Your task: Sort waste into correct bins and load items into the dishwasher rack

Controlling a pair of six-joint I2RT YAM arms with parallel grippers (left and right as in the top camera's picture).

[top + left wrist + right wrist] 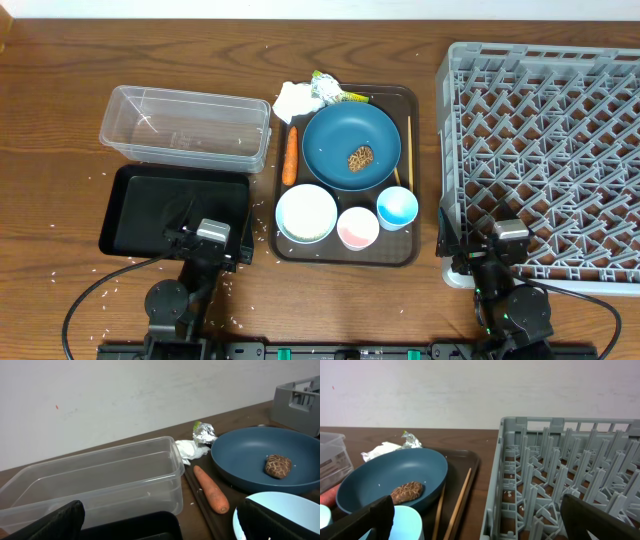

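Note:
On the brown serving tray [345, 262] sit the dark blue plate [345, 135] with a brown food lump [360, 158], a white bowl [306, 213], a pink cup [358, 228], a blue cup [397, 208], a carrot [290, 157] and chopsticks [409, 150]. Crumpled tissue [293, 100] and the snack wrapper [335, 93] lie at its far edge. Left of it are the clear tub [185, 125] and black tray [175, 208]; the grey rack [545, 150] is at the right. My left gripper [207, 238] [165, 527] hangs open over the black tray's near edge. My right gripper [505, 240] [480, 527] is open at the rack's near-left corner.
Loose rice grains [100, 290] are scattered over the wooden table near the left arm's base, and a few lie under the rack's lattice [509, 493]. A pale wall stands behind the table.

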